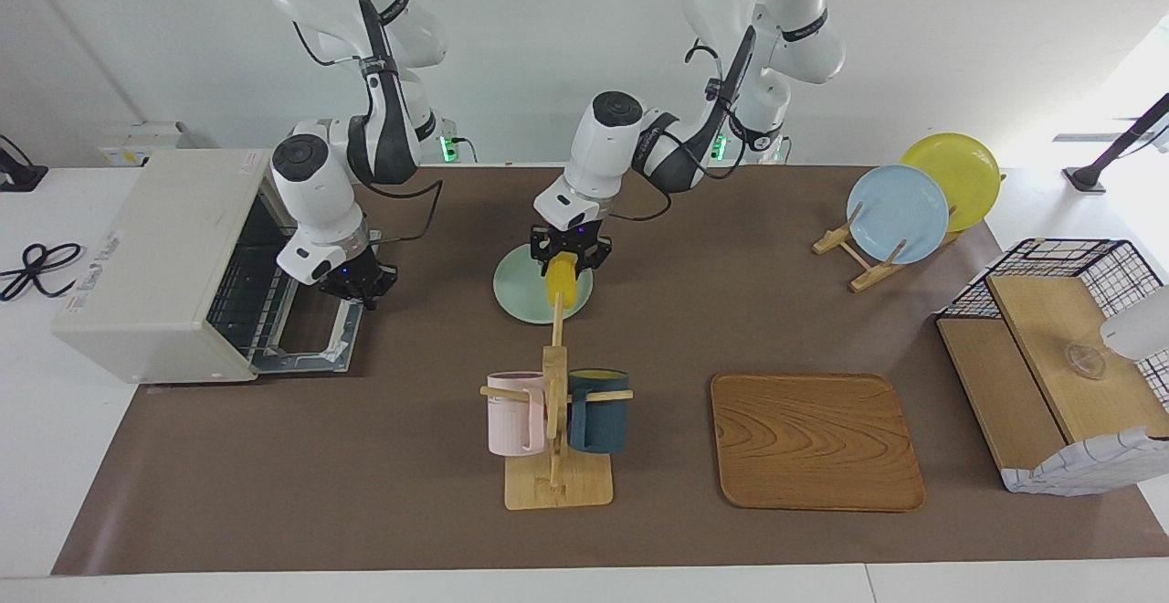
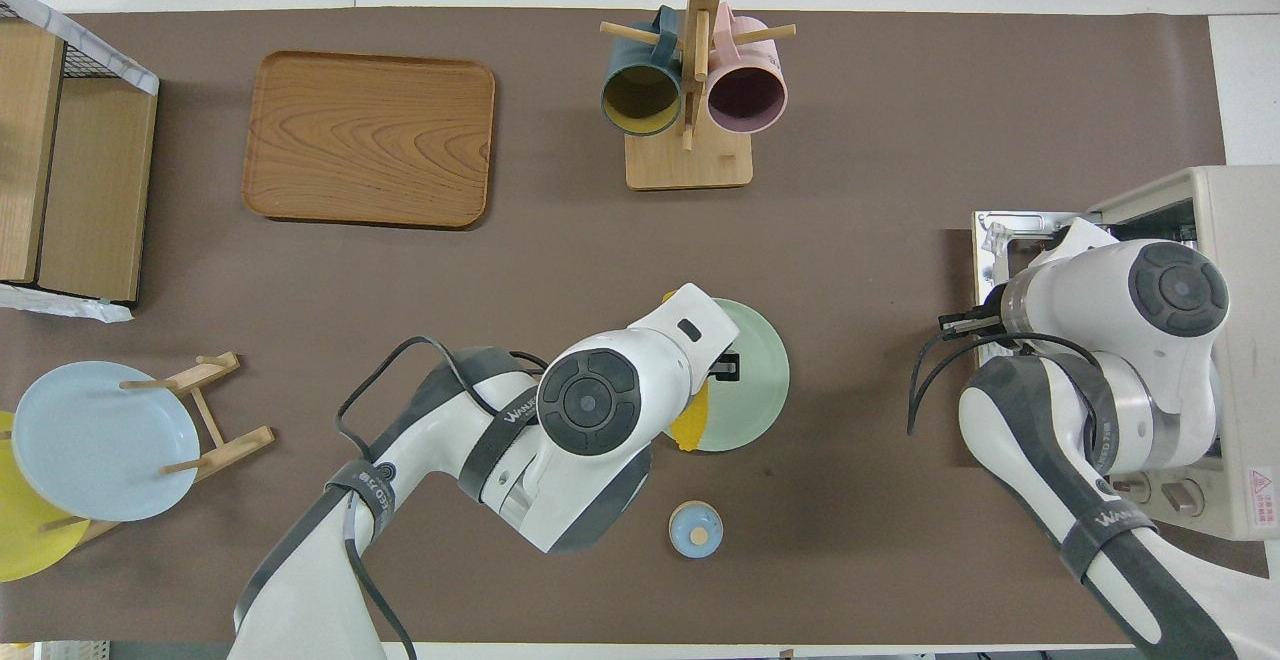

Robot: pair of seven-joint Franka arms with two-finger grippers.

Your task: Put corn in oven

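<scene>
The left pincer (image 1: 566,254) is clenched on the corn (image 1: 559,283), gripping its middle so that the yellow cob lies roughly level in the fingers, over the green plate (image 1: 521,288); in the overhead view only a yellow sliver of the corn (image 2: 690,420) shows past the arm, over the edge of the plate (image 2: 755,370) toward the left arm's end of the desk. Just nearer to the robots than this pincer sits a small blue bell (image 2: 695,528), and farther from the robots stands the wooden mug rack (image 1: 555,420) with a pink mug (image 1: 514,413) and a dark blue mug (image 1: 598,409) hung on its pegs. Toward the left arm's end lie the wooden tray (image 1: 816,440), the plate stand with a blue plate (image 1: 897,214) and a yellow plate (image 1: 954,169), and a wire basket (image 1: 1059,260) with wooden boards. The right pincer (image 1: 352,281) is closed with nothing in it, poised over the lowered door (image 1: 306,347) of the oven (image 1: 155,260), whose wire rack shows inside, at the right arm's end of the brown desk (image 1: 365,493).
</scene>
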